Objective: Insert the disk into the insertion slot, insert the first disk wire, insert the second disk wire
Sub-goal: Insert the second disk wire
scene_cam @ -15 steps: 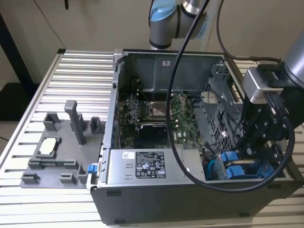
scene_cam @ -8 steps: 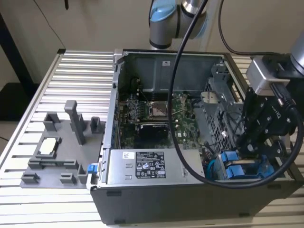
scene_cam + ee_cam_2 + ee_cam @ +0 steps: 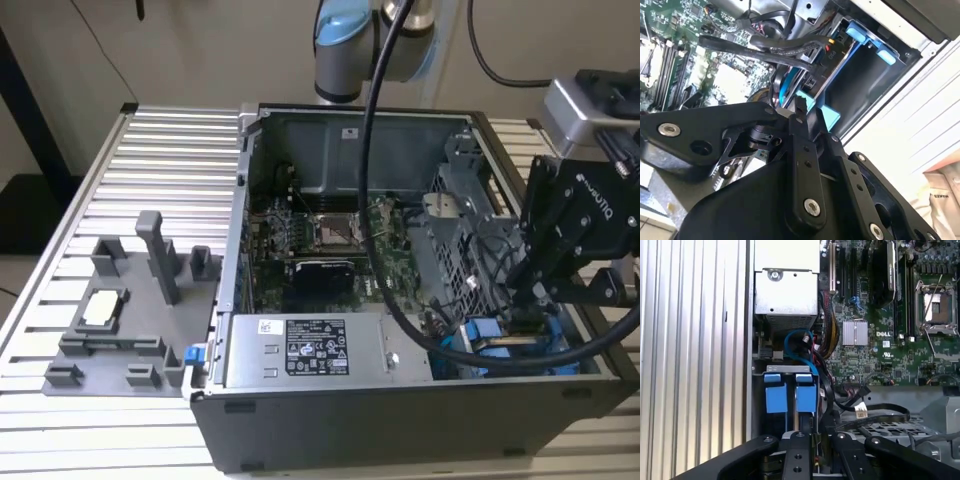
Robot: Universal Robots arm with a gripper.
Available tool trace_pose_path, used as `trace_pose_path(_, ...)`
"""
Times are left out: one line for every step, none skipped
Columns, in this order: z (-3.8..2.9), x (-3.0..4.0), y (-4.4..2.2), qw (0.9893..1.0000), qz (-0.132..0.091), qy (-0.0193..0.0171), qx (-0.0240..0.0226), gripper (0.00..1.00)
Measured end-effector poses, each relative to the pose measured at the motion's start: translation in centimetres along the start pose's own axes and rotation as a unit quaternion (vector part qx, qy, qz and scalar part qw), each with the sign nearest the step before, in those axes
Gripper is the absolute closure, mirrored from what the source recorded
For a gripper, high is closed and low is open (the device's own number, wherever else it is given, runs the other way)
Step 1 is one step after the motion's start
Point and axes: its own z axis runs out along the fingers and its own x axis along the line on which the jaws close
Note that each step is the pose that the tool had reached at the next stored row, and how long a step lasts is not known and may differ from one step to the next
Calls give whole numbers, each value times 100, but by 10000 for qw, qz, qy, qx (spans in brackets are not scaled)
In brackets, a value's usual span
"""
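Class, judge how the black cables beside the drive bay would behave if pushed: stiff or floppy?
The black cables probably flop: they sag in loose curves. They look thin, so likely light. A push would probably bend them aside, since one end hangs free with a connector.

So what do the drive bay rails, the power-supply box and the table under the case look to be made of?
The rails look like bright blue moulded plastic: flat, saturated colour with no metallic glint. The power-supply box appears to be bare grey sheet metal, dull-sheened, with a pale label stuck on. The table looks like ribbed, silvery metal, probably aluminium profile, judging by its parallel grooves and soft reflections.
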Motion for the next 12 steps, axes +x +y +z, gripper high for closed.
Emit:
trace_pose_path(-38, -2, 4, 10000, 0, -3, 0, 76)
trace_pose_path(-72, -5, 8, 10000, -1, -7, 0, 76)
trace_pose_path(-104, -7, 12, 10000, -1, -11, 0, 76)
trace_pose_path(-128, -9, 14, 10000, -1, -14, 0, 76)
trace_pose_path(-148, -10, 16, 10000, -2, -16, 0, 76)
trace_pose_path(-155, -10, 17, 10000, -2, -17, 0, 76)
trace_pose_path(-154, -10, 17, 10000, -2, -18, 0, 76)
trace_pose_path(-154, -10, 17, 10000, -2, -18, 0, 76)
trace_pose_path(-155, -11, 17, 10000, -2, -17, 0, 76)
trace_pose_path(-155, -11, 17, 10000, -2, -17, 0, 76)
trace_pose_path(-155, -11, 17, 10000, -2, -17, 0, 76)
trace_pose_path(-155, -10, 17, 10000, -2, -17, 0, 76)
